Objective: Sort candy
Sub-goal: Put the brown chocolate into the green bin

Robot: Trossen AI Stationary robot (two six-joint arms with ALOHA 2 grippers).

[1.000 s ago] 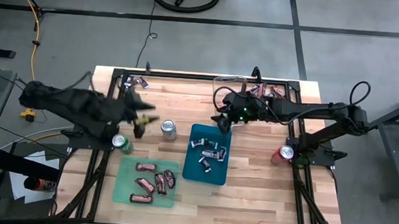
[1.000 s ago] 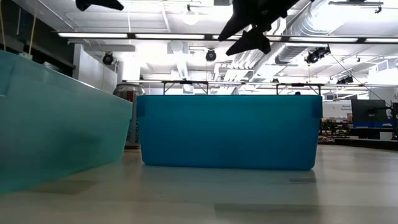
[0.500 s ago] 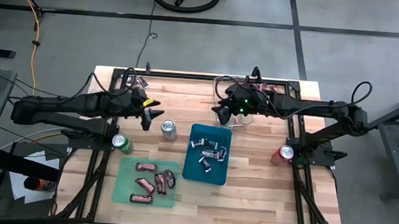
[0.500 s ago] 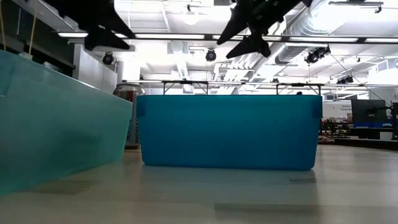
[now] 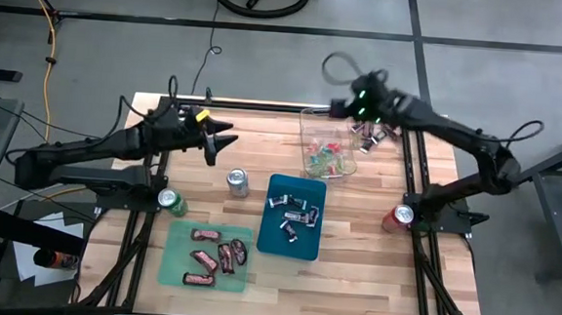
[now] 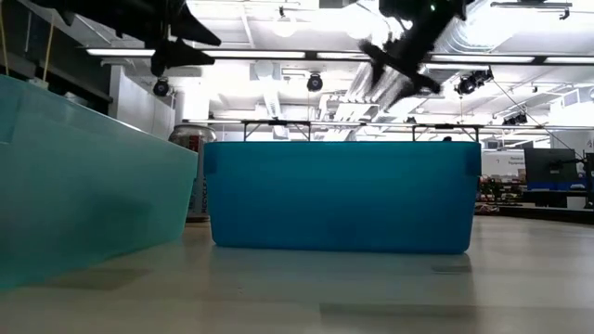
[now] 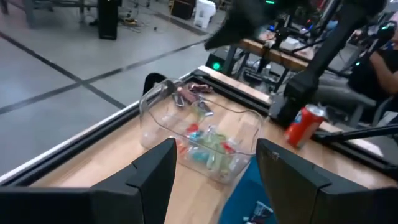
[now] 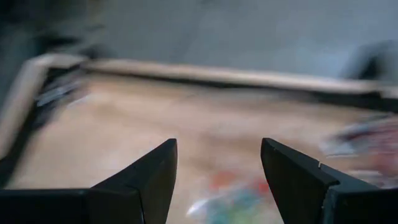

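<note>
The candy lies sorted in three containers. Red-brown bars fill the green tray (image 5: 207, 256), dark and silver pieces the blue tray (image 5: 292, 215), and tiny bright sweets the clear tub (image 5: 327, 151) (image 7: 199, 134). Loose candy (image 5: 372, 134) rests on the table by the far right rail, and more (image 5: 191, 116) at the far left. My left gripper (image 5: 220, 140) (image 7: 214, 180) hovers open above the table, left of the tub, pointing at it. My right gripper (image 5: 341, 105) (image 8: 217, 180) hangs open in the air over the tub's far edge. Neither holds anything.
A silver can (image 5: 237, 181) stands left of the blue tray, a green can (image 5: 169, 200) by the left rail and a red can (image 5: 399, 216) (image 7: 305, 124) by the right rail. In the low view the blue tray (image 6: 343, 195) and green tray (image 6: 83, 213) fill the front.
My left gripper has swung from beside the green can toward the far edge and a little to the right, staying open. My right gripper has pulled away from the blue tray's far end, passed over the clear tub toward the far edge and rolled; the tub now shows uncovered.
</note>
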